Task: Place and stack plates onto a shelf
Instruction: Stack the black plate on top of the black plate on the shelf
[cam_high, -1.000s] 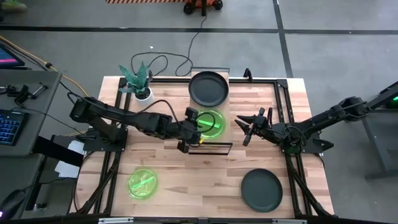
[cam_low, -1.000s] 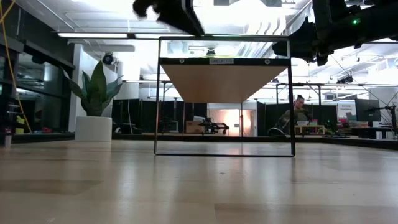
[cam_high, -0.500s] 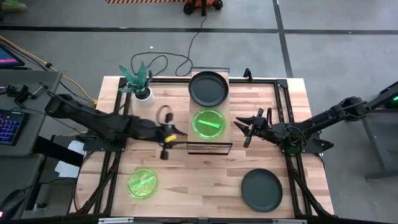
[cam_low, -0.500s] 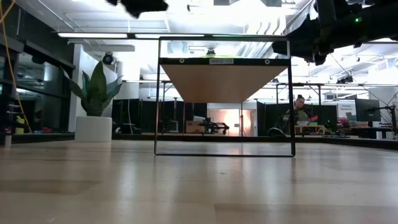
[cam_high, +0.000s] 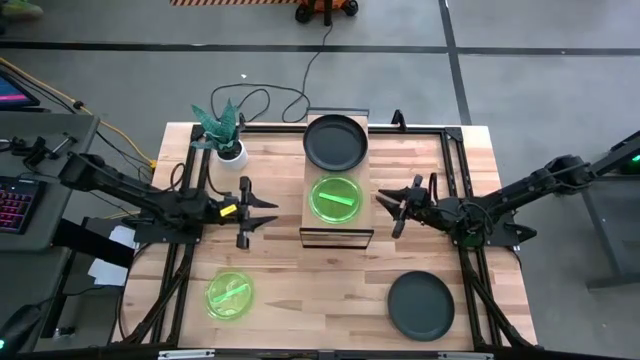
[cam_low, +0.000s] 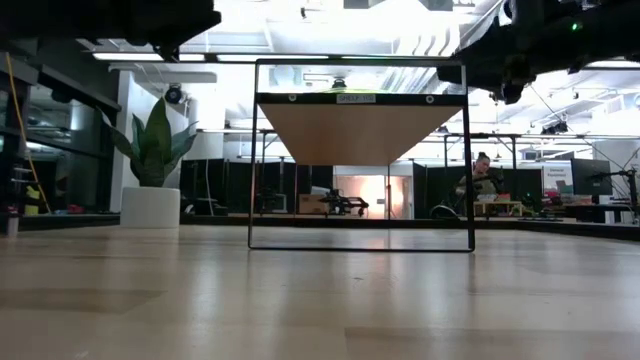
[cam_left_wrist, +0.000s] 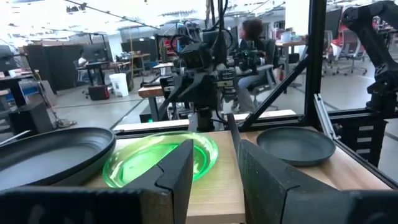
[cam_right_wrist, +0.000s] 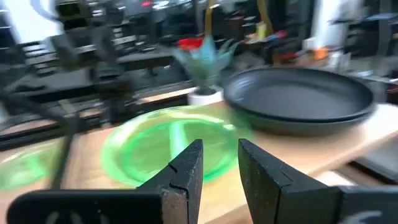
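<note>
The light-wood shelf (cam_high: 337, 232) on its black frame carries a dark grey plate (cam_high: 335, 142) at its far end and a neon green plate (cam_high: 337, 199) beside it. A second green plate (cam_high: 229, 296) and a second dark plate (cam_high: 421, 305) lie flat on the tabletop. My left gripper (cam_high: 268, 212) hovers open to the left of the shelf, pointing at the green plate (cam_left_wrist: 158, 160). My right gripper (cam_high: 385, 212) hovers open just off the shelf's right side, facing the same green plate (cam_right_wrist: 168, 146). Neither touches anything.
A white pot with a green plant (cam_high: 226, 135) stands at the far left corner, beyond my left arm. Black frame rails (cam_high: 452, 160) run along the table's sides. The tabletop (cam_high: 320, 290) between the two lying plates is bare wood. A seated person (cam_low: 480, 175) is in the room behind.
My left gripper has drawn back from the green plate on the shelf toward the table's left edge, and now stands clear of the shelf. The green plate has stayed lying on the shelf. My right arm has kept still.
</note>
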